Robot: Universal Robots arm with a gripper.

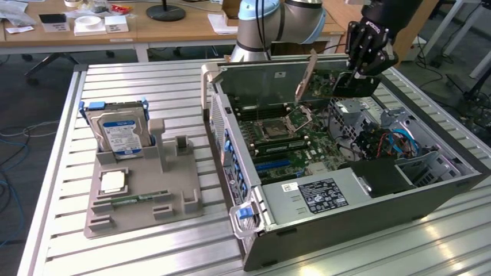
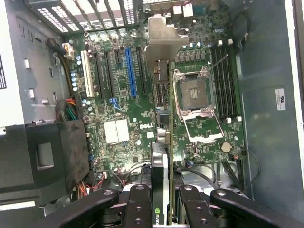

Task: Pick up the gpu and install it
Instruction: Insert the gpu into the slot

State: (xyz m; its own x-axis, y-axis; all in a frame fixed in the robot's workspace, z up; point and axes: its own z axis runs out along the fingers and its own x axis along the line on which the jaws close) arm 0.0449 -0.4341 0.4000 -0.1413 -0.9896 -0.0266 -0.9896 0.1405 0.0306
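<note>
gpu (image 1: 323,86) is up in the air, clamped in the gripper (image 1: 359,79). Fingers (image 2: 141,204) are pinched on both faces of the card, so def grasping, not released. The card hangs edge-down from the hand over the open pc case (image 1: 345,213) and isn't seated; in the exterior view it sits clear above the mobo (image 1: 280,144). Its silver end bracket (image 2: 161,40) is at the end furthest from the hand, pointing toward the vented back wall of the case.

From the wrist view the gpu (image 2: 164,161) is seen edge-on btw the two fingers, green pcb on one side and black cooler on the other. Past the hand, on one side of the card, is the long blue slot (image 2: 129,71). On the other side is the open cpu socket (image 2: 195,92), quite near the card's line. Can't tell which slot it's lined up w/.

Well away from the hand, toward the exterior view's left, a grey parts holder (image 1: 176,195) sits on the slatted metal table (image 1: 138,80). A blue-label hdd (image 1: 119,135) stands upright in it and a ram stick (image 1: 138,199) lies flat.
</note>
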